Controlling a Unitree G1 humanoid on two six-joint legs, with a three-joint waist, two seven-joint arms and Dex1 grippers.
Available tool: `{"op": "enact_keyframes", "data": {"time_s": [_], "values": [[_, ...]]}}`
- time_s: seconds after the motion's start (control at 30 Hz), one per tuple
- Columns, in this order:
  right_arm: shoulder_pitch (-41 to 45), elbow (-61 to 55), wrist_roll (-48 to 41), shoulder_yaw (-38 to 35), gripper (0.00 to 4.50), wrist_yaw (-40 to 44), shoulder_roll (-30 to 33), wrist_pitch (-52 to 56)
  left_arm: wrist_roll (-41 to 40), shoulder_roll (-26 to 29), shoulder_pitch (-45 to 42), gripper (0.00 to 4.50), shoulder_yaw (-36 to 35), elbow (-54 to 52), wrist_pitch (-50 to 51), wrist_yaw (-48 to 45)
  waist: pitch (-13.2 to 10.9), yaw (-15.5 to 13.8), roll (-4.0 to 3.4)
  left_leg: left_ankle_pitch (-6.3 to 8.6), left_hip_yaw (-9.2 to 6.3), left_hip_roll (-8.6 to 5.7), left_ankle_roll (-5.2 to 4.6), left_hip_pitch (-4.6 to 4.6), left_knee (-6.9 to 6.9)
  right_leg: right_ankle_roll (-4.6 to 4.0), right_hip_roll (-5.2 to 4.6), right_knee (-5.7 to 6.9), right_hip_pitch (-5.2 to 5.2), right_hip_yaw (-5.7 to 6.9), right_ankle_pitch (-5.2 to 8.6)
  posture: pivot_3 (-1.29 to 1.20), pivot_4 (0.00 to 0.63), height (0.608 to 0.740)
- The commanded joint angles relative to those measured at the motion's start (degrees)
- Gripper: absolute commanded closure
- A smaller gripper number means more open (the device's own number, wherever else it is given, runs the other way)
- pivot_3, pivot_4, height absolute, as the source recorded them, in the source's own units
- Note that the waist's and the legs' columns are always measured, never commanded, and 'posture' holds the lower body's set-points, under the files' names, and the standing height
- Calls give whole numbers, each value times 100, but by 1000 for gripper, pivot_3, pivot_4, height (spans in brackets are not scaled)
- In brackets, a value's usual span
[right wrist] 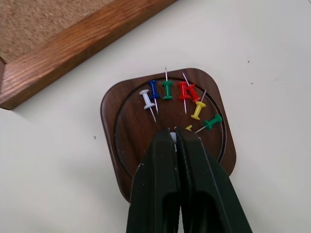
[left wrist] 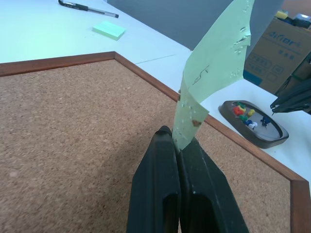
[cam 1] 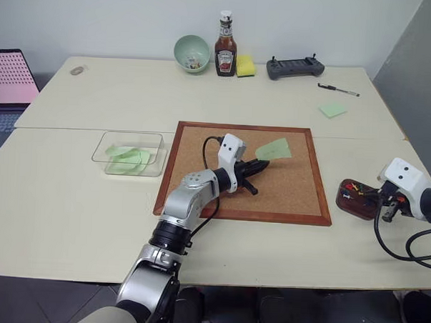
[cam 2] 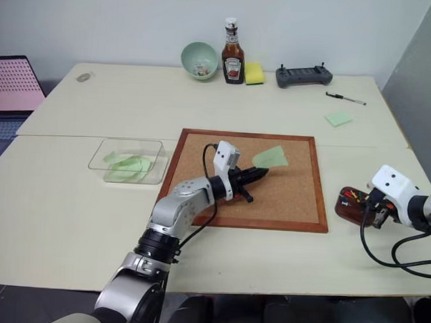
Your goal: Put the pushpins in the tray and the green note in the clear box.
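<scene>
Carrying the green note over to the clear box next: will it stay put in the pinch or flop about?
The green note looks thin and light; it curves above the left end effector, which pinches one corner, so it probably flutters when moved. Its pinholes suggest a sharp tug may tear it. It likely drifts when released over the clear box.

A pale cream tabletop [cam 1: 78, 198] fills most of the frame, with a seam running across its middle. At the centre lies a wood-framed cork board [cam 1: 286, 193]. Just left of it sits the clear box [cam 1: 130, 153] holding green slips. At the right edge rests the tray [cam 1: 355, 199] with coloured pushpins [right wrist: 167, 91] in it. Along the top edge stand a green bowl [cam 1: 191, 53], a ketchup bottle [cam 1: 225, 55], a yellow sponge [cam 1: 245, 65] and a dark controller [cam 1: 295, 67]. A pen [cam 1: 339, 90] and a green sticky pad [cam 1: 333, 109] lie at upper right. A small roundish object [cam 1: 77, 70] sits at upper left, and a laptop [cam 1: 10, 81] at the left edge.
</scene>
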State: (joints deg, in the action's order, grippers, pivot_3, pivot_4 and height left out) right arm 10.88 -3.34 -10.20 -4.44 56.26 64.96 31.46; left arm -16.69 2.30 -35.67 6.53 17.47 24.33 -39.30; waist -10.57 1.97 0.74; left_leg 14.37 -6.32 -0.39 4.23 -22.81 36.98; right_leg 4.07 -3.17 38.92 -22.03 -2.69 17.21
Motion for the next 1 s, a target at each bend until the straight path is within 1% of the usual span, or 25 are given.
{"op": "enact_keyframes", "data": {"time_s": [0.03,0.1,0.17,0.2,0.33,0.37,0.47,0.57,0.63,0.73,0.77,0.93,1.0], "values": [[149,186,162,62,4500,5,-26,-256,1,23,-3,4448,44,-292,-12,7,0,-7,1,0,0,0,0,-1,0,0,0,0,0,0,0,0,150,740],[167,261,195,95,4500,4,-38,-322,0,30,0,4448,49,-302,-9,12,0,-20,0,0,0,-2,0,-2,0,0,-1,-1,0,0,0,0,150,740],[190,290,184,92,4044,10,-82,-321,-6,38,8,4500,48,-316,-8,14,0,-23,0,0,0,-2,0,-2,0,0,-1,-2,0,0,0,0,150,740],[204,306,191,98,3974,6,-100,-325,-8,44,16,4500,47,-321,-7,14,0,-23,0,0,0,-2,0,-2,0,0,-2,-2,0,0,0,0,150,740],[215,325,222,85,3074,34,-123,-308,-8,51,23,4500,49,-329,0,15,0,-20,0,0,0,-2,0,-2,0,0,-1,-2,0,0,0,0,150,740],[208,316,218,68,2919,37,-127,-296,-8,53,21,4500,48,-325,-1,15,0,-21,0,0,0,-2,0,-2,0,0,-1,-2,0,-1,0,0,150,740],[193,267,169,-10,2161,21,-147,-251,-12,65,11,4500,40,-311,-5,7,0,-20,0,0,0,-2,0,-2,0,0,-1,-2,0,0,0,0,150,740],[188,247,154,-39,1500,26,-133,-236,-19,74,-8,4500,29,-291,-8,0,0,-20,0,0,0,-2,0,-2,0,0,-1,-2,0,0,0,0,150,740],[155,287,238,9,943,15,-108,-329,-18,70,-35,4500,23,-259,-23,2,0,-20,0,0,0,-2,0,-2,0,0,-1,-2,0,0,0,0,150,740],[147,220,176,-46,320,33,-130,-286,-25,65,-60,4500,8,-256,-23,11,0,-20,0,0,0,-2,0,-2,0,0,-1,-1,0,0,0,0,150,740],[164,186,126,-89,26,49,-136,-254,-29,65,-66,4500,2,-264,-18,15,0,-20,0,0,-1,-2,0,-2,0,0,-1,-1,0,0,0,0,150,740],[259,-211,-322,-378,10,341,-60,-67,-19,186,-57,4500,-73,-502,20,92,0,-19,0,0,0,-2,0,-2,1,0,-1,-1,0,0,0,0,150,740],[450,-440,-581,-430,10,410,-201,-86,2,352,-57,4500,-147,-820,152,216,0,0,0,0,0,-1,0,-2,0,0,-1,0,-1,-1,0,0,150,740]]}}
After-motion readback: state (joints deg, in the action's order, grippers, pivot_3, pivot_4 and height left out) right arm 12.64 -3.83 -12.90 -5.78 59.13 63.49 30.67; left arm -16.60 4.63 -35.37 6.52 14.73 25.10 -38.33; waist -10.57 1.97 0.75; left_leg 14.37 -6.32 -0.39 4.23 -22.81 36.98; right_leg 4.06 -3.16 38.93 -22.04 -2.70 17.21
